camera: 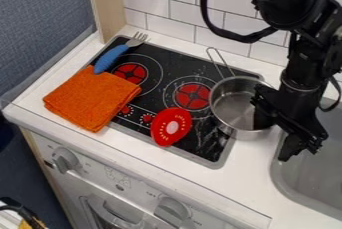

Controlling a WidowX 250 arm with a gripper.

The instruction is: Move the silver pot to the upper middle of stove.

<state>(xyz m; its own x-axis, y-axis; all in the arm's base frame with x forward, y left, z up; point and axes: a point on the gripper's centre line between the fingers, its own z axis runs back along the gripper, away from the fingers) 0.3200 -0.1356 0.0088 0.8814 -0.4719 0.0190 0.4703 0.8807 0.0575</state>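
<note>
Nearest, the sink (307, 175) lies just right of the gripper (274, 141), whose fingers are spread wide, one inside the silver pot (235, 107) and one outside; it seems to have no grip yet. Left of it, the toy tomato (167, 132) and orange cloth (90, 98) rest on the stove (210, 143). The pot, beside the gripper, sits over the stove's right edge, so the placing remains: farther and leftward, toward the upper middle. At the back left lies the fork (111, 58).
</note>
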